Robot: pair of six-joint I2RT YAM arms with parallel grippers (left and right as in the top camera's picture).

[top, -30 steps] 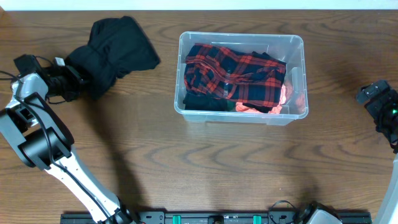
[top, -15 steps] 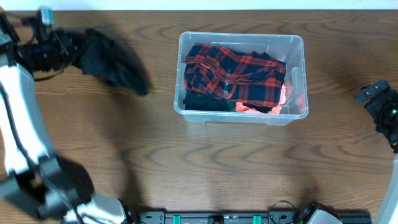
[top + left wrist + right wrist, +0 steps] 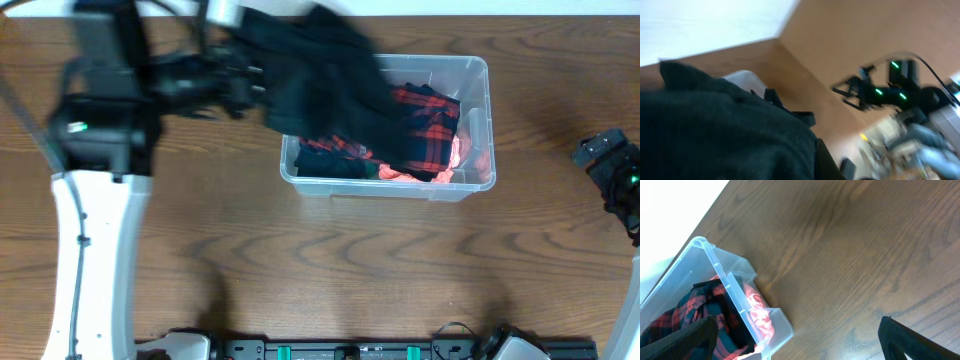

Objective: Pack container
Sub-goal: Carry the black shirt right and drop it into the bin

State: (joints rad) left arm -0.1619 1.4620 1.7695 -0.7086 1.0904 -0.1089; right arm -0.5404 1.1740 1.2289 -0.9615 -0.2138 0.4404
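The clear plastic container (image 3: 478, 120) stands at the table's middle back, holding a red and black plaid garment (image 3: 432, 125) and an orange-pink one (image 3: 458, 158). It also shows in the right wrist view (image 3: 735, 287). My left gripper (image 3: 243, 85) is shut on a black garment (image 3: 325, 80) and holds it raised over the container's left half, swinging in the air. The black garment covers the lower left of the left wrist view (image 3: 715, 135), hiding the jaws. My right gripper (image 3: 610, 170) rests at the table's right edge, open and empty, fingers wide apart (image 3: 800, 337).
The left arm (image 3: 95, 200) reaches up the left side of the wooden table (image 3: 330, 270). A black rail runs along the front edge (image 3: 350, 350).
My left arm has swung right from the far left, carrying the black garment from the table to above the container's left side. The right arm has not moved.
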